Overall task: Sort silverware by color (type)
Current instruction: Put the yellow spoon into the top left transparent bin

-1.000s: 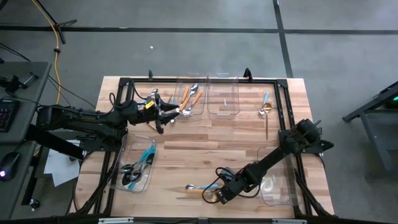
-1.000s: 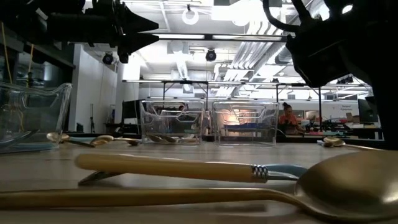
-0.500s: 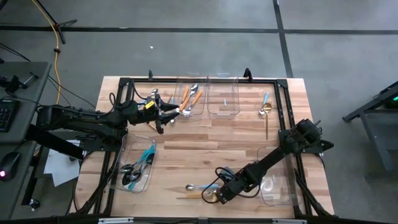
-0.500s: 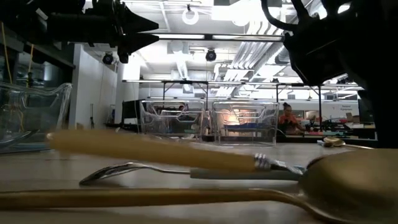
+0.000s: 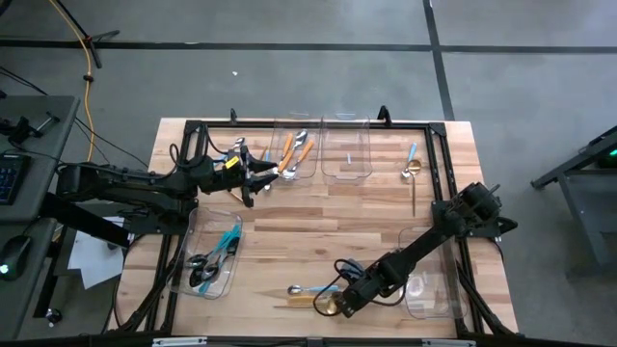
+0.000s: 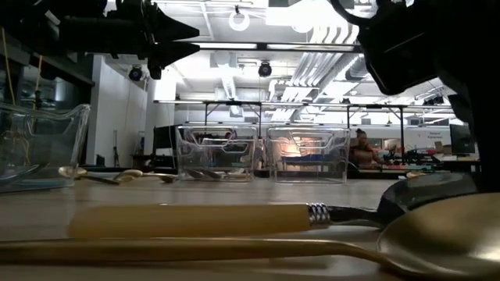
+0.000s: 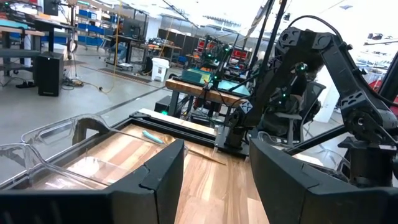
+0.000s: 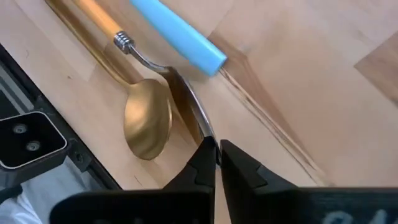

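Right pincer — on orange-handled spoon

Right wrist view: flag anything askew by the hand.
The orange-handled spoon is tipped up on the edge of its bowl instead of lying flat, because the right hand pinches its rim. It sits right beside the gold spoon. Nothing looks damaged.

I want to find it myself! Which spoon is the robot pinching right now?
Look at the table's near edge, where the right gripper reaches low. Its shut fingers pinch the silver bowl of the orange-handled spoon. Beside it lie an all-gold spoon and a light-blue-handled one, both untouched.
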`<act>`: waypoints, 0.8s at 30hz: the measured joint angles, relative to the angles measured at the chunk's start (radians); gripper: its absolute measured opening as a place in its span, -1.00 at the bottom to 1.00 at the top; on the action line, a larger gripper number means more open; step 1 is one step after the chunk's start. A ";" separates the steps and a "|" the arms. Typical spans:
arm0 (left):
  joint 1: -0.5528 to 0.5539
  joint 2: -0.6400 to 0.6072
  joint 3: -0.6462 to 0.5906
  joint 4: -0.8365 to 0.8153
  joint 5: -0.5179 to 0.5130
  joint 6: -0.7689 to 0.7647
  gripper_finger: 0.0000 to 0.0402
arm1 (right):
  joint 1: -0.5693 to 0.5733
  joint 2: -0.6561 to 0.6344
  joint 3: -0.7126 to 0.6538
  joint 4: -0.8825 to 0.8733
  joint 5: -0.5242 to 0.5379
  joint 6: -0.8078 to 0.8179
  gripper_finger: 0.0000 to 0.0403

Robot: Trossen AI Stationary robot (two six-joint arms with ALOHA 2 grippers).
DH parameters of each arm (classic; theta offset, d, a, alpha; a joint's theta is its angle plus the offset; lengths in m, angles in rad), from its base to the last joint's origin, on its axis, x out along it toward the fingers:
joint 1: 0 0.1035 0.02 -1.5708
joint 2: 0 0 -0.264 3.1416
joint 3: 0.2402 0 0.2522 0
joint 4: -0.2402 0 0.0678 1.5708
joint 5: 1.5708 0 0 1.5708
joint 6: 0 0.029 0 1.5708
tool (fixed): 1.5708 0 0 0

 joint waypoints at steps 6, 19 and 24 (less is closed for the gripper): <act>0.000 0.000 0.000 0.000 0.000 0.000 -0.15 | -0.002 -0.053 -0.001 -0.031 0.036 -0.054 -1.00; 0.000 0.000 0.000 0.000 0.000 -0.001 -0.15 | -0.002 -0.198 -0.001 -0.112 0.193 -0.203 -1.00; 0.000 0.000 0.000 0.000 0.000 -0.022 -0.15 | -0.002 -0.252 -0.001 -0.203 0.271 -0.227 -1.00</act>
